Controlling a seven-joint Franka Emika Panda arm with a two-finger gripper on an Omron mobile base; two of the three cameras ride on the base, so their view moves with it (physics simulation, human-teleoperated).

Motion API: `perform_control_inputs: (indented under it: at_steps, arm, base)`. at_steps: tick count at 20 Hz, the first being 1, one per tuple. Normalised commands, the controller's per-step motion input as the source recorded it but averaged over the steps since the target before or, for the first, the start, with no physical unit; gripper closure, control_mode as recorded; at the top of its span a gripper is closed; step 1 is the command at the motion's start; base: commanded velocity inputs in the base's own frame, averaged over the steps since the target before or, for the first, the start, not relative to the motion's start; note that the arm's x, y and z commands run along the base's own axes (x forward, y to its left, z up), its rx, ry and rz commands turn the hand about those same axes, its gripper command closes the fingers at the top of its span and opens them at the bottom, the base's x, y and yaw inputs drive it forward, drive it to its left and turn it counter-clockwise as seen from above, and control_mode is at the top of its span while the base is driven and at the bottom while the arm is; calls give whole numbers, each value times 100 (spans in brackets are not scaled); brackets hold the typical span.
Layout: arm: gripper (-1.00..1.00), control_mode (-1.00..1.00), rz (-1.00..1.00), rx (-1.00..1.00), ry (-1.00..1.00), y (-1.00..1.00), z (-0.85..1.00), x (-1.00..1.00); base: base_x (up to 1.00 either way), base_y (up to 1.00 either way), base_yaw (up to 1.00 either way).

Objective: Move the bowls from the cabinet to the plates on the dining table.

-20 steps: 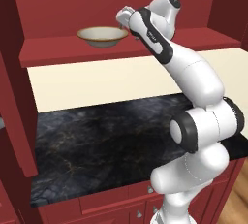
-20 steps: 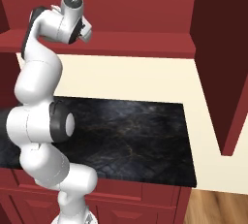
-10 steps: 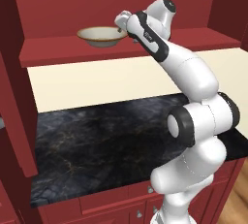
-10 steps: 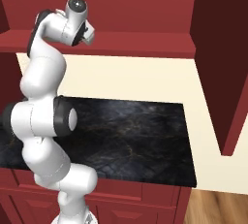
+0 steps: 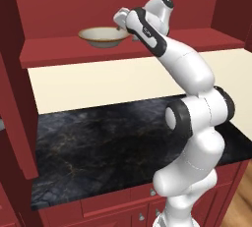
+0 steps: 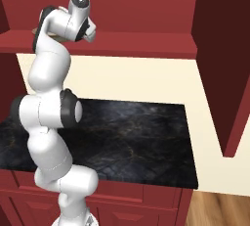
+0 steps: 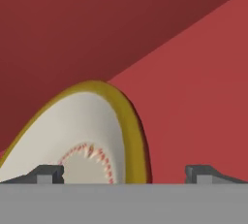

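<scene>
Bowl of round ceramic (image 7: 92, 136), shallow and wide, with a tan-gold rim and a cream-white inside, is what the fingers reach toward. In the hand view its rim rises as a yellow arc, and on the bottom of the inside there is a small ring of red marks. The two dark fingertips (image 7: 46, 173) stand far apart, fully spread, with nothing clamped between them. One tip is in front of the white inside of the bowl, at about 8 o'clock of the view, and the other is beyond the rim at about 4 o'clock, in front of the red shelf, so the rim lies between them. I cannot tell if a tip touches the bowl.

In the left base view the two-finger gripper (image 5: 123, 20) is just beside the bowl (image 5: 104, 37), at its 3 o'clock side, at the level of the rim. The outside of the bowl looks pale grey-cream there, and the bowl sits upright on the red shelf of the dark red wooden cabinet (image 5: 59, 54).

Below the shelf is a cream back wall (image 5: 108, 81), and below that a counter of black marble with faint gold veins (image 5: 98, 147). The white arm with dark joints (image 5: 192, 118) rises from 5 o'clock of this view up to the shelf. In the right base view the same arm (image 6: 49, 117) stands at 9 o'clock, with its hand up at the shelf.
</scene>
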Motion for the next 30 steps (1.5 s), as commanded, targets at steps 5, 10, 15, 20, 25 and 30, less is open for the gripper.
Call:
perform_control_inputs:
  at_steps: [5, 10, 15, 20, 25, 30]
  arm:
    - [-100, -100, 3, 1, 0, 16, -6, 0]
    - [100, -100, 3, 3, 0, 17, -11, 5]
    - [100, -100, 1, 1, 0, 1, 0, 1]
    - [100, -100, 0, 0, 0, 0, 0, 0]
    - [100, -100, 0, 0, -5, -8, 1, -8]
    - [100, -100, -3, 13, -8, -60, 4, -52]
  base:
    - [0, 0, 0]
    - [0, 0, 0]
    - [0, 0, 0]
    - [0, 0, 0]
    - [0, 0, 0]
    - [0, 0, 0]
